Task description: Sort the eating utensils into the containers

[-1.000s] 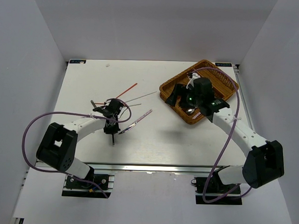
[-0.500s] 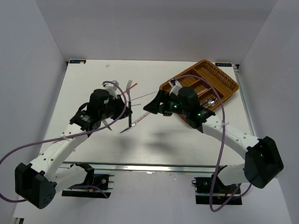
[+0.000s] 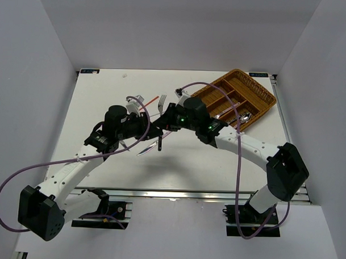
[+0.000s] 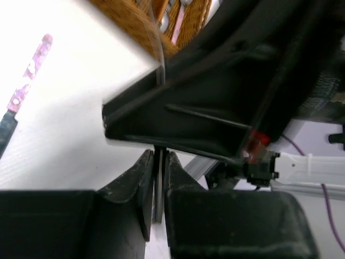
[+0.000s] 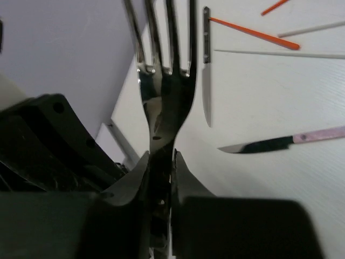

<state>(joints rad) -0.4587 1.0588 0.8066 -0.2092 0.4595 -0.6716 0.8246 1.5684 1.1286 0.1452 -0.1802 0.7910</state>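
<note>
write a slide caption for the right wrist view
right gripper pinching a silver fork, tines up, pink-handled knife and orange chopstick lying beyond

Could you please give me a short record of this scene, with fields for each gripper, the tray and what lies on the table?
left gripper: shut on the fork
right gripper: shut on the fork's neck, tines pointing away
tray: holds a spoon
on the table: pink-handled knife, silver knife, orange chopstick, pale chopstick
</note>
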